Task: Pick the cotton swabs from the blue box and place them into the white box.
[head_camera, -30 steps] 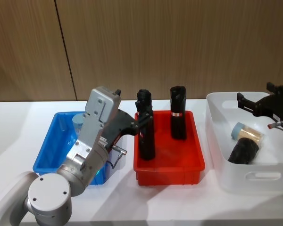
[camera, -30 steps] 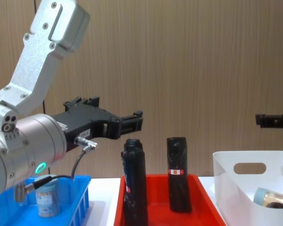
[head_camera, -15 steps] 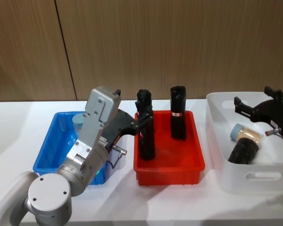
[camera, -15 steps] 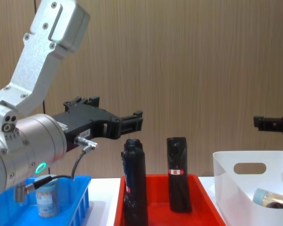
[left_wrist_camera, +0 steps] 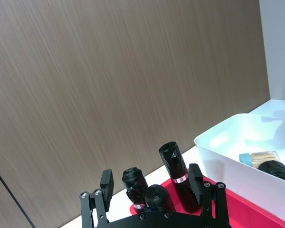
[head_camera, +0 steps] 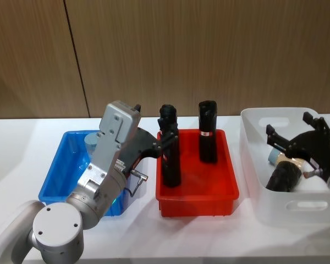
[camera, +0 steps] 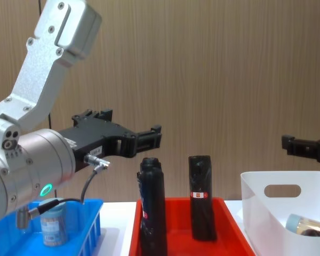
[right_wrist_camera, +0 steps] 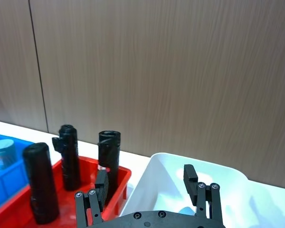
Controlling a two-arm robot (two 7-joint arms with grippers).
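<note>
We judged that the coming move turned on the one small clear plastic cotton-swab jar with a light-blue lid left standing upright in the bright blue slotted plastic basket on the white desk. Its long axis was vertical, lid uppermost. It sat below and behind the left gripper, which hung raised above the left edge of the red plastic tray with its fingers spread apart and holding nothing. The left arm was plainly the nearer one, so we expected a reach back and down into the basket.

The right gripper hovered over the smooth white plastic bin with an oval handle cutout, fingers spread and empty. Beneath it a second swab jar lay on its side in the bin, just beside a black wrapped roll.

Three taller black wrapped rolls, some with red labels, stood upright in the red tray between the two boxes.

In the head view the left arm's grey links covered much of the blue basket, so only the jar's lid peeped out there. In the chest view a cable crossed the jar's upper part. We could not tell whether more jars lay behind the arm.
</note>
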